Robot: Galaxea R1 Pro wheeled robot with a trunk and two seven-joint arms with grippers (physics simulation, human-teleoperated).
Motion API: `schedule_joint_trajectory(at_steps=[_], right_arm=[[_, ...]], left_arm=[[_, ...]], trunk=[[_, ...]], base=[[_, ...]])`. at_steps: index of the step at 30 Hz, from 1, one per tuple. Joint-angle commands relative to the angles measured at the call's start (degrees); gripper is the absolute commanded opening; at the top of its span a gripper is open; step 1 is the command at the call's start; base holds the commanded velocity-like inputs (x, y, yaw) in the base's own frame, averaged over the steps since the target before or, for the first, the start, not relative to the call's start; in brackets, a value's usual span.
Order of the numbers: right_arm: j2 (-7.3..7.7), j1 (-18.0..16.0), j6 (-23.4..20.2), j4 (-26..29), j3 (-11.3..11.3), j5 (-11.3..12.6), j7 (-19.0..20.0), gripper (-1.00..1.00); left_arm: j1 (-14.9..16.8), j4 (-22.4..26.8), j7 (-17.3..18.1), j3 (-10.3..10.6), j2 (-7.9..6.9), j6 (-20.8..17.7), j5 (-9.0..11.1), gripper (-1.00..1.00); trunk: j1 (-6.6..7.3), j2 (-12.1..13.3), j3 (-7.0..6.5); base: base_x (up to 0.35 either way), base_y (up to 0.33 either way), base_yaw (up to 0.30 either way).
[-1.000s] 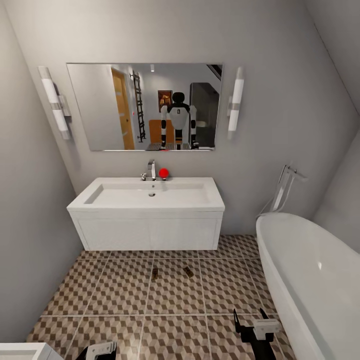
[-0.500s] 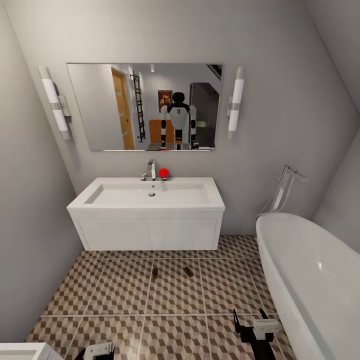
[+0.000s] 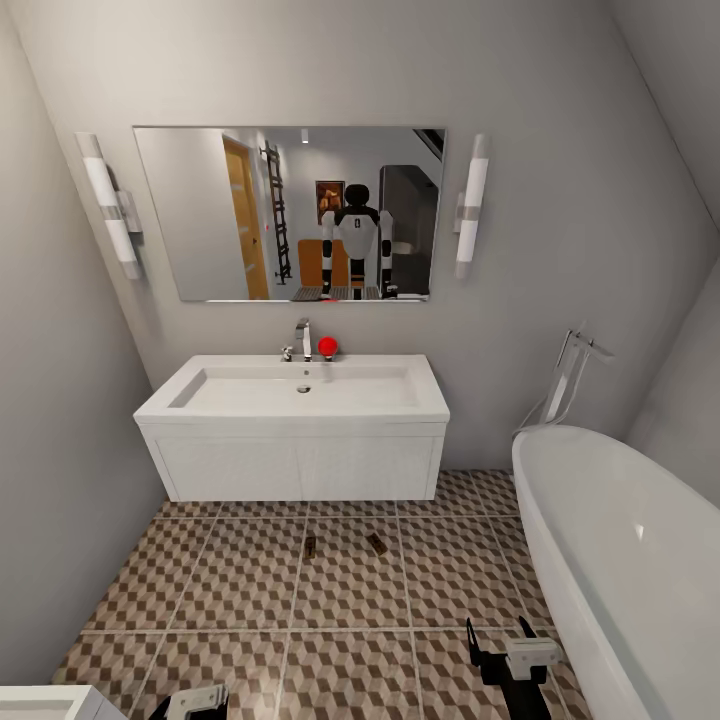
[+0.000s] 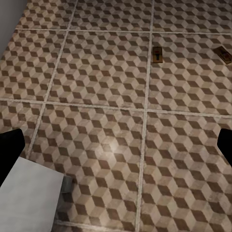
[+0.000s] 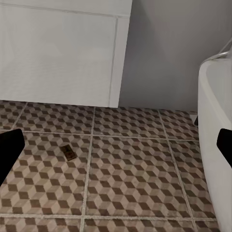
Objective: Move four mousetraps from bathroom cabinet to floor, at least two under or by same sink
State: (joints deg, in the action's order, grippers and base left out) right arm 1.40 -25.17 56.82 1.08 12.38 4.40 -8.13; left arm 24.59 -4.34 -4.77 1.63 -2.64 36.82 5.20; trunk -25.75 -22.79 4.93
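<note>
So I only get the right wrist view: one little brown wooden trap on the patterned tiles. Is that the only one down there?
Observer: No. The head view has two small flat brown wooden mousetraps, one left of the other, on the cube-patterned tile floor before the white sink unit.
Operator: Anything on top of that unit?
Observer: A small red ball sits beside the chrome tap.
Operator: And the other arm?
Observer: The left claw is open, holding nothing, above the tiles.
</note>
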Motion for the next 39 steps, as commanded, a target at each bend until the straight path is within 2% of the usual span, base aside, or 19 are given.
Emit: schedule_joint_trajectory(at_steps=[1, 11, 15, 20, 24, 30, 39], right_arm=[[0.0, -0.05, 0.14, -0.03, 0.52, 0.43, -0.13, 1.0], [0.0, -0.05, 0.14, -0.03, 0.54, 0.43, -0.13, 1.0], [-0.95, -0.05, -1.18, -0.06, 0.54, 0.24, -0.02, 1.0], [-1.15, -0.05, -2.53, -0.08, 0.54, 0.25, -0.09, 1.0], [-2.21, -0.05, -2.16, -0.1, 0.54, 0.25, -0.22, 1.0], [-2.77, -0.05, -3.21, -0.11, 0.54, 0.26, -0.29, 1.0], [-2.88, -0.05, -3.52, -0.11, 0.54, 0.26, -0.31, 1.0]], left_arm=[[0.11, -0.23, 0.16, 0.22, 0.01, 0.35, 0.51, 1.0], [0.11, -0.23, 0.16, 0.22, 0.01, 0.35, 0.51, 1.0], [0.11, -0.19, 0.34, 0.22, 1.17, 0.35, 0.41, 1.0], [0.11, -0.2, 0.32, 0.22, 0.72, 0.35, 0.45, 1.0], [0.11, -0.22, 0.25, 0.22, 0.23, 0.35, 0.49, 1.0], [0.11, -0.23, 0.21, 0.22, 0.05, 0.34, 0.51, 1.0], [0.11, -0.23, 0.2, 0.22, 0.01, 0.31, 0.51, 1.0]], trunk=[[-0.04, -0.13, 0.13], [-0.04, -0.13, 0.13], [-0.04, -0.13, 0.13], [-0.04, -0.13, 0.13], [-0.04, -0.13, 0.13], [-0.04, -0.13, 0.13], [-0.04, -0.13, 0.13]], base=[[0.0, 0.0, 0.0], [0.0, 0.0, 0.0], [0.0, 0.0, 0.0], [0.0, 0.0, 0.0], [0.0, 0.0, 0.0], [-0.012, 0.0, 0.0], [-0.223, 0.0, 0.0]])
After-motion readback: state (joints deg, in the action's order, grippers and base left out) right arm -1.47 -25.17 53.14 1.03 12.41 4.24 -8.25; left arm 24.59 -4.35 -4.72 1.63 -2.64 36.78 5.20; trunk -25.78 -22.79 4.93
